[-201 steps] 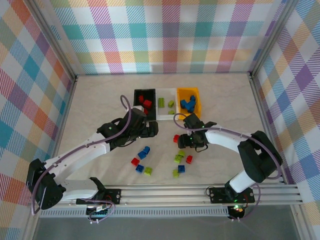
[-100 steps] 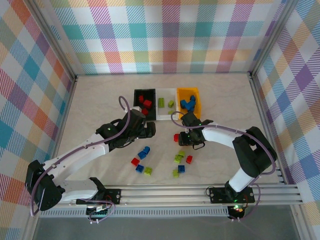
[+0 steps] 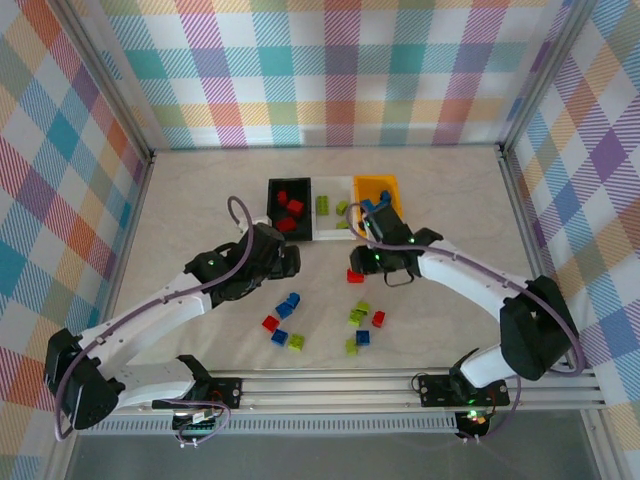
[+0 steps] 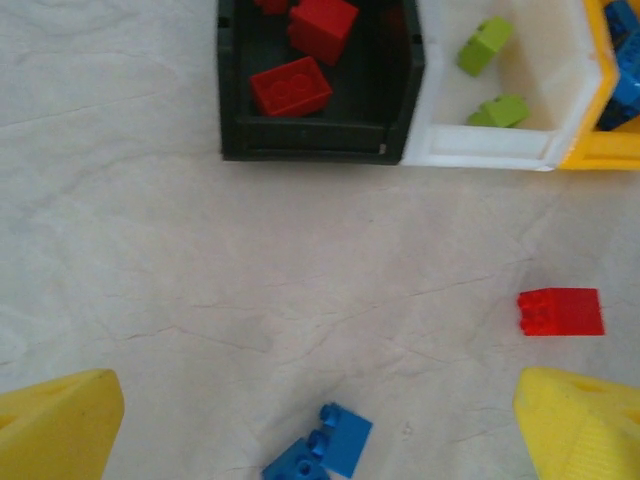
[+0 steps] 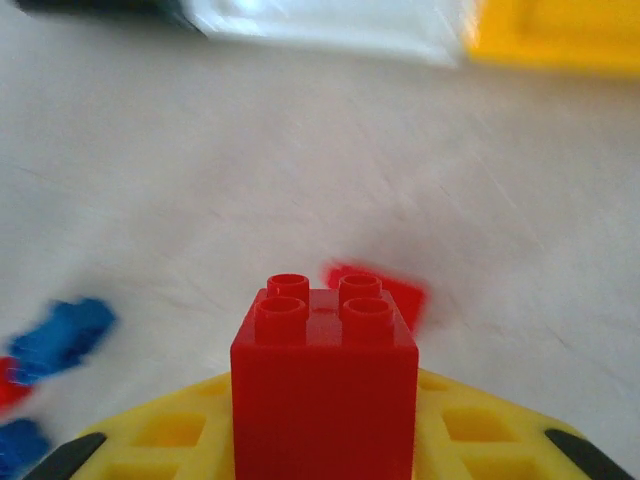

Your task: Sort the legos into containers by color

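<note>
Right wrist view resolves what overhead leaves unclear: right gripper [image 3: 358,258] clamps a red brick [image 5: 322,385], studs up. Left gripper [image 4: 318,425] spread wide, apparently empty.

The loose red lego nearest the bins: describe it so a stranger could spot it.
Start at the row of three bins. Just in front of where the white bin meets the orange-yellow bin, the red lego lies alone on the tabletop. The right pincer's red brick is held up, and other loose bricks cluster nearer the arms.
</note>
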